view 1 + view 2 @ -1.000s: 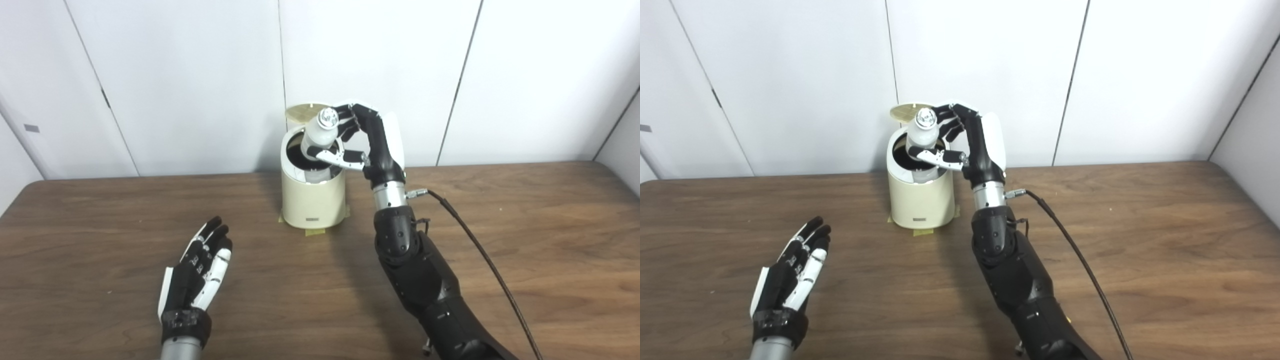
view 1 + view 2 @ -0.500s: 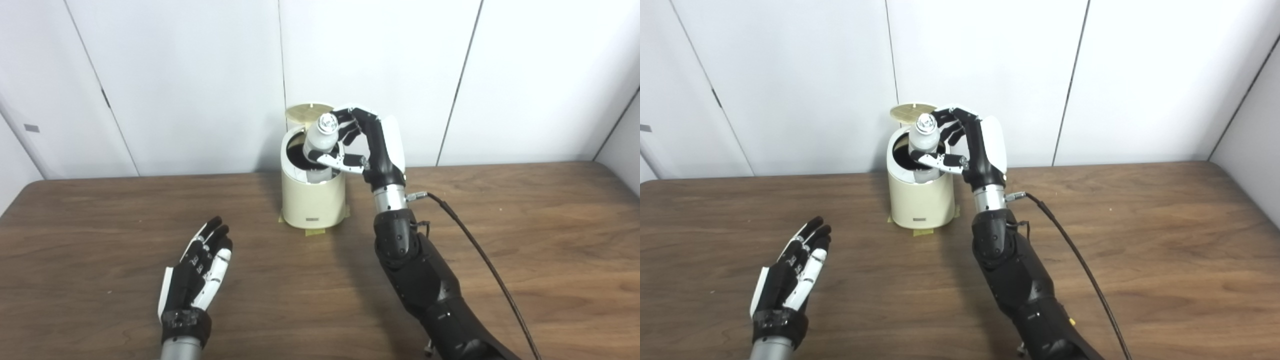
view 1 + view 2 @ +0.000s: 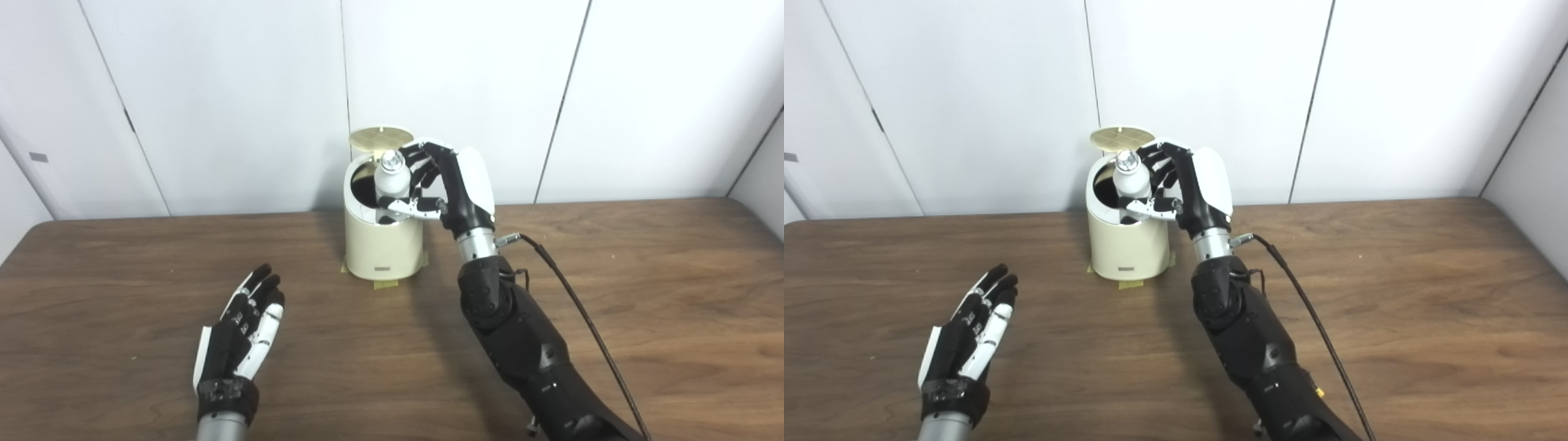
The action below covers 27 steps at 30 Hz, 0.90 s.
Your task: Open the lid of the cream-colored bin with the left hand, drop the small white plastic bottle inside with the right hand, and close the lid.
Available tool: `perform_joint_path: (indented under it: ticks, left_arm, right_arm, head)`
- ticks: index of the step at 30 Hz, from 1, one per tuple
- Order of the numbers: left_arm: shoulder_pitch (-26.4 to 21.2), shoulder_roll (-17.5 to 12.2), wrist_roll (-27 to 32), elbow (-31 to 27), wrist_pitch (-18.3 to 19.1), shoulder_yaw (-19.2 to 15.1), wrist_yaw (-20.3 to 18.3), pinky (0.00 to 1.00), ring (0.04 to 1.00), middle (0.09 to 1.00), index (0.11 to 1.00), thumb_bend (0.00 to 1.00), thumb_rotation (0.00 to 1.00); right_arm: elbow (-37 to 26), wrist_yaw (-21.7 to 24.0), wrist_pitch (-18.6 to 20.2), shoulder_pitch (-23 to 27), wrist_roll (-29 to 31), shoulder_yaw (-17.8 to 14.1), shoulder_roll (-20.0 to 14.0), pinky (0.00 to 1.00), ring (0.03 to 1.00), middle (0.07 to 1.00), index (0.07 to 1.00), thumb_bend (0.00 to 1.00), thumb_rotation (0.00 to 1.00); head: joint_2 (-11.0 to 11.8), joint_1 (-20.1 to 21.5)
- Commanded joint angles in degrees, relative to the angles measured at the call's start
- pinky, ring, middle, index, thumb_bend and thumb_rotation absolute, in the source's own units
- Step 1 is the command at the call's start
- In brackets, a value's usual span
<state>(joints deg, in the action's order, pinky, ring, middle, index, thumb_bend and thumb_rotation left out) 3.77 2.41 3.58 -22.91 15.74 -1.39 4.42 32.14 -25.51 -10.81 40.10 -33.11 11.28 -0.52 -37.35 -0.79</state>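
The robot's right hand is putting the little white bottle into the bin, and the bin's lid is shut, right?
Not quite. The lid is open, standing up behind the mouth of the cream-colored bin; the right eye view shows it. The rest is right: the right robot hand holds the small white bottle over the opening, its bottom partly inside.

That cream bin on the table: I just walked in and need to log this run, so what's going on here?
The right hand holds the small white bottle upright in the mouth of the cream bin, its lower part already below the rim, fingers wrapped around it. The lid stands open behind. The left hand is open, over the table, away from the bin. The bottle is not yet released and the lid not yet closed.
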Motion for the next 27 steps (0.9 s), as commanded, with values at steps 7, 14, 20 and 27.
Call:
perform_joint_path:
  ticks: [7, 14, 20, 27]
  left_arm:
    - [0.11, 0.99, -0.73, -1.87, -0.75, 0.45, 0.27, 0.94, 0.899, 0.877, 0.903, 0.43, 0.40]
    - [0.21, 0.90, -1.09, -1.96, -0.53, 0.68, 0.26, 0.93, 0.895, 0.876, 0.901, 0.45, 0.39]
    - [0.13, 0.94, -1.45, -1.94, -0.54, 0.79, 0.15, 0.93, 0.895, 0.880, 0.904, 0.44, 0.38]
    - [-0.03, 0.96, -1.73, -1.98, 0.04, 0.81, 0.17, 0.93, 0.899, 0.883, 0.905, 0.43, 0.37]
  right_arm:
    - [-3.40, 1.76, 2.03, 1.96, 0.00, 0.35, -0.72, 0.42, 0.562, 0.698, 0.496, 0.50, 0.06]
    - [-3.97, 2.33, 3.66, 1.65, 0.34, 0.15, -0.87, 0.38, 0.558, 0.693, 0.657, 0.87, 0.03]
    - [-4.03, 2.96, 4.22, 1.72, 1.01, -0.14, -0.93, 0.42, 0.565, 0.691, 0.670, 0.89, 0.04]
    - [-3.90, 2.87, 3.25, 1.61, 3.29, -1.04, -0.65, 0.42, 0.545, 0.653, 0.647, 0.85, 0.01]
  head:
    - [-0.10, -0.25]
    - [-0.15, -0.24]
    - [-0.14, -0.32]
    - [-0.02, -0.39]
